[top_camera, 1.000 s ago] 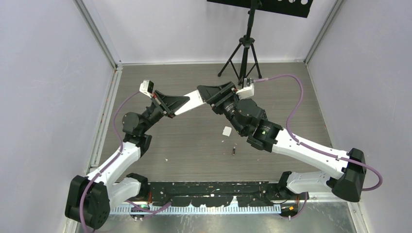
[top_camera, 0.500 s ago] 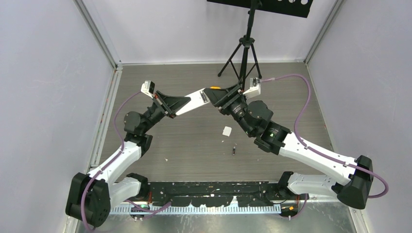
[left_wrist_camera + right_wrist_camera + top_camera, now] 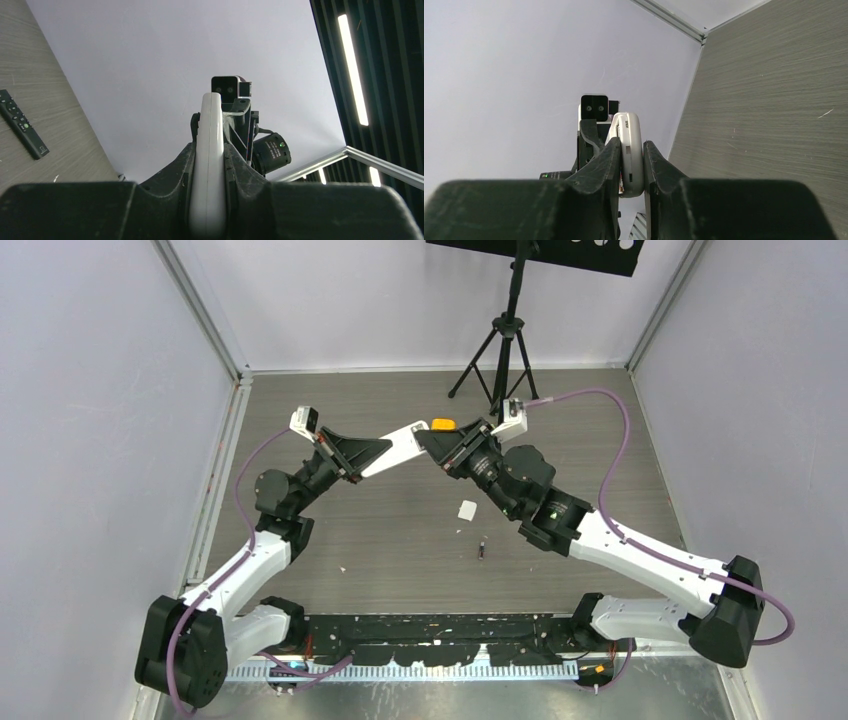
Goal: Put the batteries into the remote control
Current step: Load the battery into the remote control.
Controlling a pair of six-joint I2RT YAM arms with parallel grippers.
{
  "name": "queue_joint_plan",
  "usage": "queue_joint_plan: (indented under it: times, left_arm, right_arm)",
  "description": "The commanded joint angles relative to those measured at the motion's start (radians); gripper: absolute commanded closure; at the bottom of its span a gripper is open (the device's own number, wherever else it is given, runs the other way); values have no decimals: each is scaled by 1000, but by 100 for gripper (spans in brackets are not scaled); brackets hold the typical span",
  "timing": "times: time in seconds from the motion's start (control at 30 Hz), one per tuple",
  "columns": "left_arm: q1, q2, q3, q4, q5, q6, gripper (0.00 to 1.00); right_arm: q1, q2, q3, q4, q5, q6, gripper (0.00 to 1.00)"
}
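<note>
A white remote control [image 3: 398,449] hangs in the air between my two arms. My left gripper [image 3: 372,457] is shut on one end of it; in the left wrist view the remote [image 3: 211,115] stands edge-on between the fingers [image 3: 209,155]. My right gripper [image 3: 428,437] meets it from the other side, its jaws pressed on the remote's [image 3: 630,131] rounded end [image 3: 631,152]. One small dark battery [image 3: 481,551] lies on the table in front of the arms. Other batteries are out of view.
A small white flat piece [image 3: 467,509] lies on the table near the battery. An orange object [image 3: 441,424] shows just behind the right gripper. A black remote [image 3: 22,124] lies on the floor in the left wrist view. A tripod [image 3: 503,350] stands at the back.
My right gripper has moved onto the remote's free end and closed its jaws on it. The orange object behind it has come into view. The left arm has held still.
</note>
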Motion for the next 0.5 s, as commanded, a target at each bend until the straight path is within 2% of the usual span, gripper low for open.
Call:
queue_joint_plan:
  times: [0.0,0.13,0.2,0.23,0.33,0.4,0.47]
  left_arm:
    - [-2,-7,6,47,6,30,100]
    - [-2,-7,7,43,9,38,100]
    - [-1,-10,8,33,11,48,100]
    - [-2,-13,9,22,11,56,100]
    - [-1,-25,9,-41,14,115,100]
    - [2,-37,9,-97,19,174,100]
    - [5,-52,9,-156,29,243,100]
  right_arm:
    - [-10,1,18,16,-6,-11,82]
    - [-17,3,15,13,-14,-11,83]
    - [-21,4,16,5,-20,-11,80]
    - [-25,2,16,-2,-26,-9,73]
    - [-41,-18,16,-39,-47,-13,39]
    - [-60,-46,11,-77,-70,-32,28]
    - [-78,-92,-7,-123,-87,-59,26]
